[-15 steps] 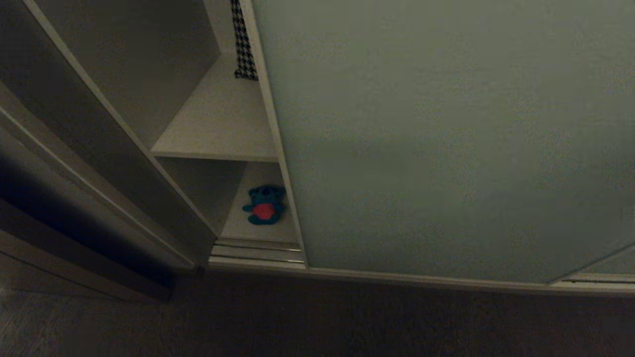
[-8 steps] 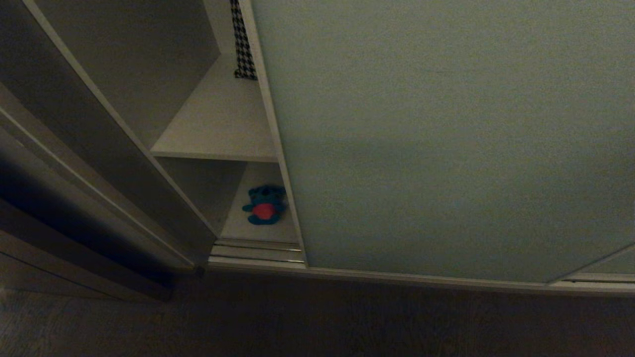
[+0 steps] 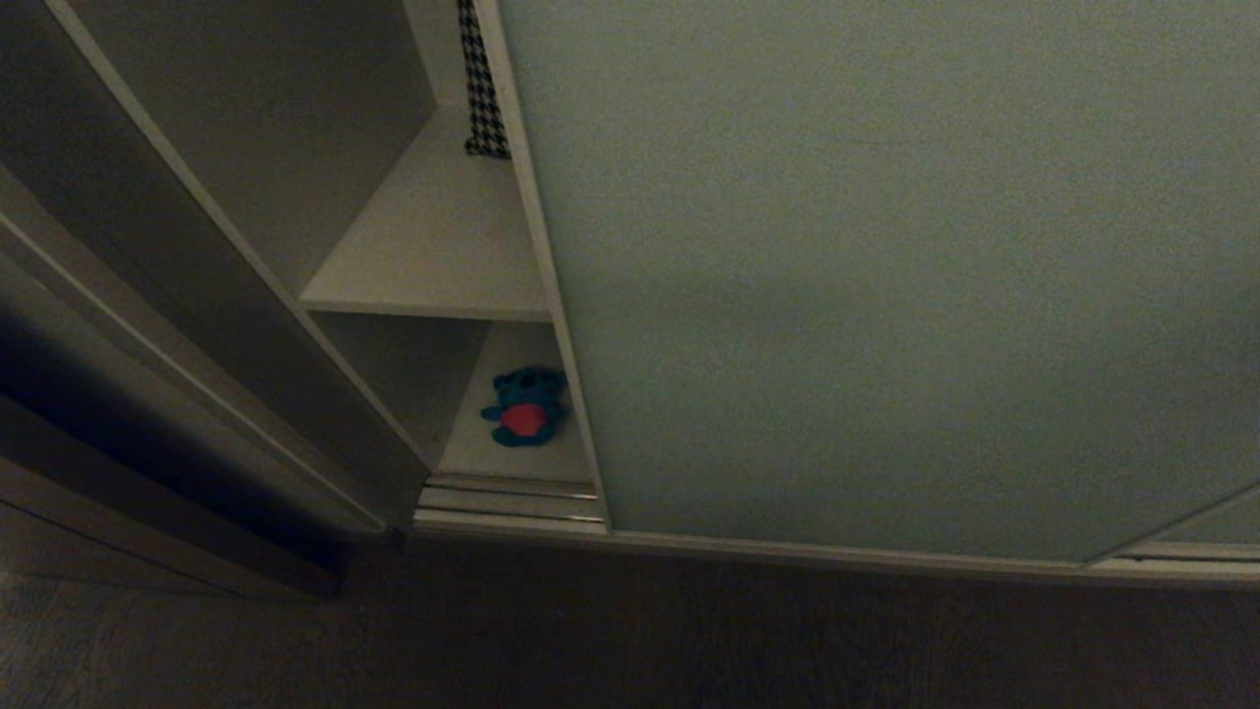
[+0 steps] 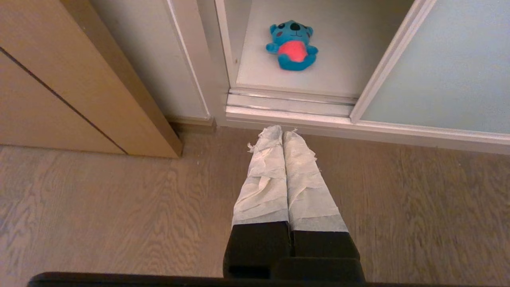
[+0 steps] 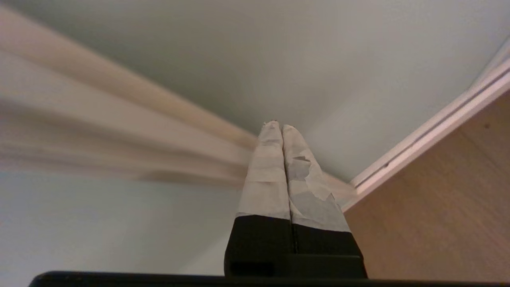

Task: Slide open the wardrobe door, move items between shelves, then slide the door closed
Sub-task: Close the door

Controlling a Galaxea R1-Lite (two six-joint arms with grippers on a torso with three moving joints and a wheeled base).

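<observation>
The sliding wardrobe door [image 3: 886, 276] is a pale grey-green panel filling most of the head view, with a narrow gap at its left. In that gap, a blue plush toy with a red belly [image 3: 525, 407] lies on the lower white shelf [image 3: 502, 458], under the upper shelf [image 3: 433, 246]. Neither arm shows in the head view. My left gripper [image 4: 282, 130] is shut and empty, low over the floor just before the door track, with the plush [image 4: 293, 46] beyond it. My right gripper [image 5: 277, 125] is shut and empty, its tips close to the door panel [image 5: 279, 52].
A black-and-white houndstooth pillow [image 3: 480, 89] stands at the back of the upper shelf. A white side panel [image 3: 148, 345] bounds the opening on the left. The metal door track [image 3: 507, 502] runs along the wardrobe's foot, with wooden floor [image 3: 630, 640] in front.
</observation>
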